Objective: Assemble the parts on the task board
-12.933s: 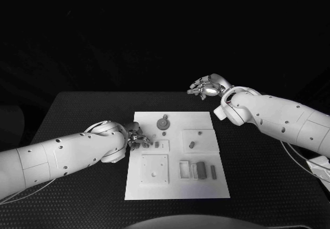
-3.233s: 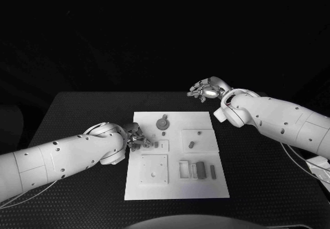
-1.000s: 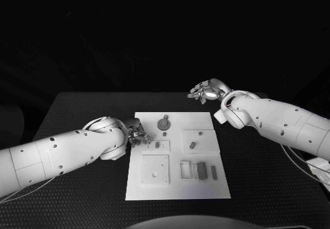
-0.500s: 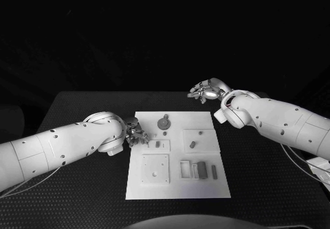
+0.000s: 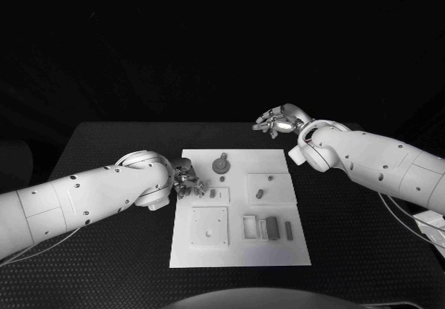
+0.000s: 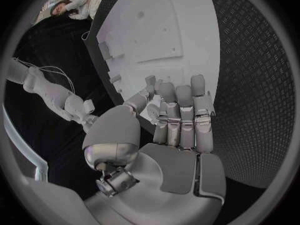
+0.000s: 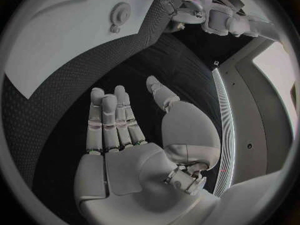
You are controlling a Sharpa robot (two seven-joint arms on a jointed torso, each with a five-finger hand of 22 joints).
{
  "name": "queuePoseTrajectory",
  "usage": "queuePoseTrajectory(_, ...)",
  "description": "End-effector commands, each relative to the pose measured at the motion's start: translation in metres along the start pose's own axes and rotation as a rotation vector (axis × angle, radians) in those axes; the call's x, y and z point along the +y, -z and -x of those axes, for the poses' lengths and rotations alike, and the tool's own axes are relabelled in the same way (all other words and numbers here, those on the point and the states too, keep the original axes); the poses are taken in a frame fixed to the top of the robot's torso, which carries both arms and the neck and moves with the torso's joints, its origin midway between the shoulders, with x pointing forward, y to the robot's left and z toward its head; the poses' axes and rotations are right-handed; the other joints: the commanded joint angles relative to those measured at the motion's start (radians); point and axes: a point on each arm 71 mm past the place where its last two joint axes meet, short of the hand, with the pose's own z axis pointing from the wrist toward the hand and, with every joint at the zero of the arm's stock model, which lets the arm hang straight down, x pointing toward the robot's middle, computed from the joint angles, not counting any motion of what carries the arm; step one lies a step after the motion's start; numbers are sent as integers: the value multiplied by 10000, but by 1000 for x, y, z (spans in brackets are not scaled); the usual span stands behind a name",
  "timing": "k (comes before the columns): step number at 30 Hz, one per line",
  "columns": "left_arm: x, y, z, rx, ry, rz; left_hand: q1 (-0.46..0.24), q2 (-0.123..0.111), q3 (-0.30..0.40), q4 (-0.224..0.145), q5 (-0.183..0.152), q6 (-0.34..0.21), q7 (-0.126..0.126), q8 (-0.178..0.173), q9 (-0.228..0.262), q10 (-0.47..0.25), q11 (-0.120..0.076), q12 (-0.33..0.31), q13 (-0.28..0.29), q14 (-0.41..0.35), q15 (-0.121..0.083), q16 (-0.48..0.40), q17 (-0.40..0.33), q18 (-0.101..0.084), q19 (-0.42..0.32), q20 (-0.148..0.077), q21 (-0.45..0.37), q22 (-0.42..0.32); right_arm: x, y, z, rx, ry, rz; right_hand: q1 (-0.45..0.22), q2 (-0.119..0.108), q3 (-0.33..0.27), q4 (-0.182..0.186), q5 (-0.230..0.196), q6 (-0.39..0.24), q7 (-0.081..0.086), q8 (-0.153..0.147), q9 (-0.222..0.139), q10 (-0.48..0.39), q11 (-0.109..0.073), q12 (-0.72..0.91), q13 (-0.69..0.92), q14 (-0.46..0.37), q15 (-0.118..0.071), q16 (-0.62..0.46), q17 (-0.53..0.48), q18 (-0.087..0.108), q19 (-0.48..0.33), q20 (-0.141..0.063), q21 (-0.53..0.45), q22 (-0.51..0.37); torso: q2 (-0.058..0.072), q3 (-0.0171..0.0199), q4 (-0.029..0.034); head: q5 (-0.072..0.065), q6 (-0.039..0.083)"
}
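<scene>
A dark room surrounds the black worktop [image 5: 111, 257]. The left robot hand [image 5: 187, 182] hovers at the task board's [image 5: 238, 254] left edge, fingers curled; whether it pinches a part, I cannot tell. The right robot hand [image 5: 280, 120] waits spread and empty beyond the far right corner. Misjudged descent could knock the small part [image 5: 213, 192] nearby

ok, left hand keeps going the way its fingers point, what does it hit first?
Probably the task board: the left hand sits at its left edge, fingers aimed over it toward the small upright part. Height is unclear.
</scene>
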Motion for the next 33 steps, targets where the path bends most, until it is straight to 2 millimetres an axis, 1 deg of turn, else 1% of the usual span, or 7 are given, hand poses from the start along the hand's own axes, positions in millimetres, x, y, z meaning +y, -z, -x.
queuePoseTrajectory(1,-6,1,2,-458,-443,-298,553,447,475,-424,30,-33,29,52,18,-10,-24,39,4,41,18,61,-1,-23,-11,10,42,234,1,0,-1,138,-8,74,-102,0,5,78,35,-26,63,-39,-17,-67,-16,65,-15,-18,-56,20,-15,152,-14,51,-37,16,2,-4,-2,0,9)
queuePoseTrajectory(9,-6,1,2,-598,-775,-283,566,444,476,-425,32,-31,24,55,36,-2,-30,47,5,53,16,73,1,-18,-3,7,58,234,1,0,-2,144,-10,74,-103,-1,5,78,35,-28,64,-40,-18,-69,-15,70,-21,-18,-56,20,-16,152,-14,51,-38,17,3,-3,0,0,1)
queuePoseTrajectory(10,-6,1,2,-570,-801,-258,569,443,477,-427,33,-30,23,56,39,0,-32,49,5,56,15,76,1,-17,-2,7,61,234,1,0,-1,144,-9,70,-103,0,5,78,35,-29,64,-40,-18,-69,-15,71,-22,-18,-56,21,-16,152,-14,51,-38,17,5,-2,0,5,-15)
queuePoseTrajectory(17,-4,1,-1,-498,-962,-121,590,430,481,-437,79,-20,12,61,64,15,-44,63,9,74,13,95,3,-10,7,5,88,234,1,0,-1,161,-10,73,-102,0,6,77,35,-31,65,-41,-19,-70,-14,76,-28,-18,-55,21,-17,152,-14,51,-38,19,0,-10,6,-3,-42)
queuePoseTrajectory(33,0,-1,-7,-423,-904,-36,589,426,475,-435,94,-7,5,63,80,28,-52,77,14,87,13,109,4,-6,14,6,111,234,0,0,-1,164,-9,65,-102,-2,5,76,35,-34,66,-41,-21,-73,-13,86,-42,-19,-54,22,-19,152,-14,51,-40,21,2,-2,1,12,-71)
